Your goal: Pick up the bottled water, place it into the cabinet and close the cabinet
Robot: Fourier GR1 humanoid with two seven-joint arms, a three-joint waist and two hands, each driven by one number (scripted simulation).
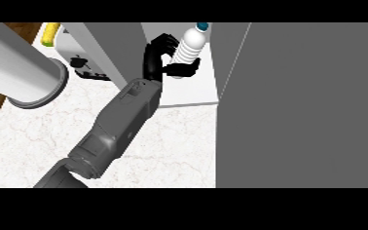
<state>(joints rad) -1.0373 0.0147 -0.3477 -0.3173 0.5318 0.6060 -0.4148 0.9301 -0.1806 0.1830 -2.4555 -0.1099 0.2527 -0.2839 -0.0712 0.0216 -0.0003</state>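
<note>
head view: left hand (161, 61) grips bottled water (189, 46) inside cabinet (188, 95).

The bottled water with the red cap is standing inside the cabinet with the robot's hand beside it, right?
Almost. In the head view the bottled water has a blue cap, not red. It is tilted inside the cabinet, with the black hand beside it, thumb against the bottle.

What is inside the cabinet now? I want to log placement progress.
The bottled water, tilted over the white shelf, with the hand curled round it. The open door hides everything further right.
</note>
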